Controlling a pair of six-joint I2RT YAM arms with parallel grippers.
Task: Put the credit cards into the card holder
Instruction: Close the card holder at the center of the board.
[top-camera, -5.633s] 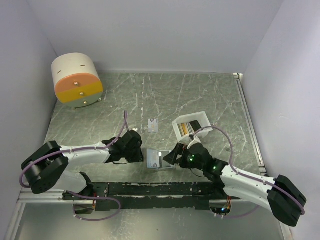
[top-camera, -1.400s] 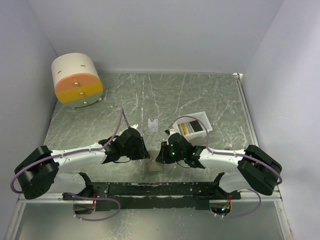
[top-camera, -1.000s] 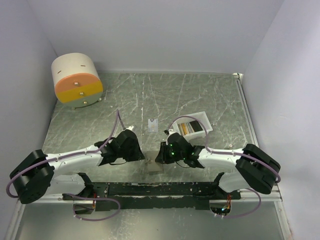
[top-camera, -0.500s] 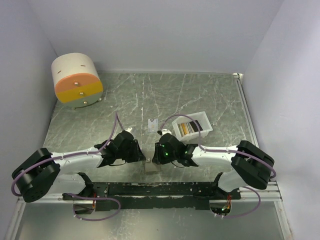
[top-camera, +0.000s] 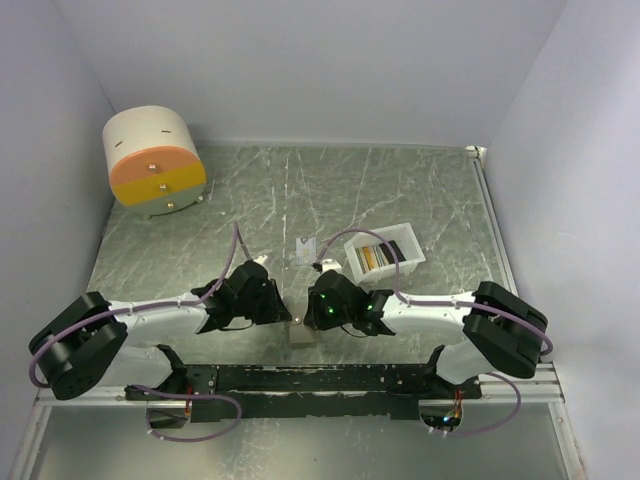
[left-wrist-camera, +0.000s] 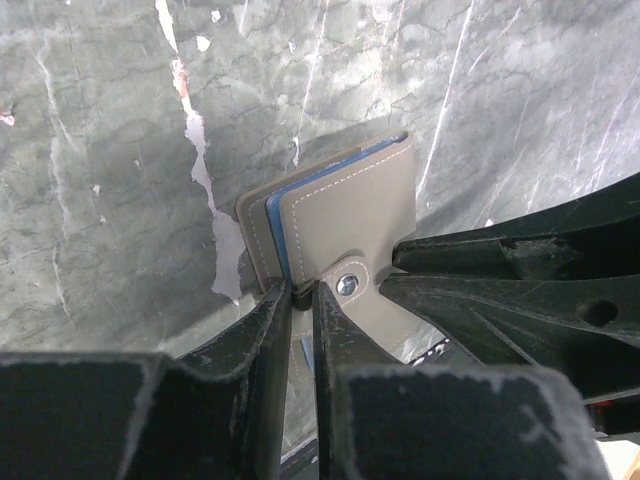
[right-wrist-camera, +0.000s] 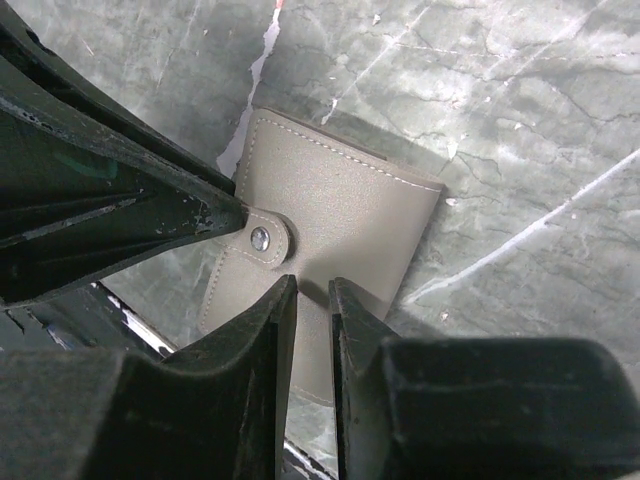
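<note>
The task looks nearly done: the card holder lies folded shut on the marbled table at the near edge, between the two arms. Dark and pale credit cards stand in the white slotted tray further back on the right. One more pale card lies loose on the table just left of the tray. Whether any card is already inside the wallet cannot be seen, but pressing it shut and letting go of it seems to be what is left.

Only the top view shows the tray and the loose card, and there the arms largely hide the wallet. The wrist views give the detail. The left wrist camera shows the light blue lining peeping out along the fold. The right wrist camera shows the taupe cover and its snap tab, fastened. The left gripper has its jaws nearly together at the wallet's edge beside the tab. The right gripper is likewise narrowed over the cover – but whether either actually pinches the leather I cannot tell
</note>
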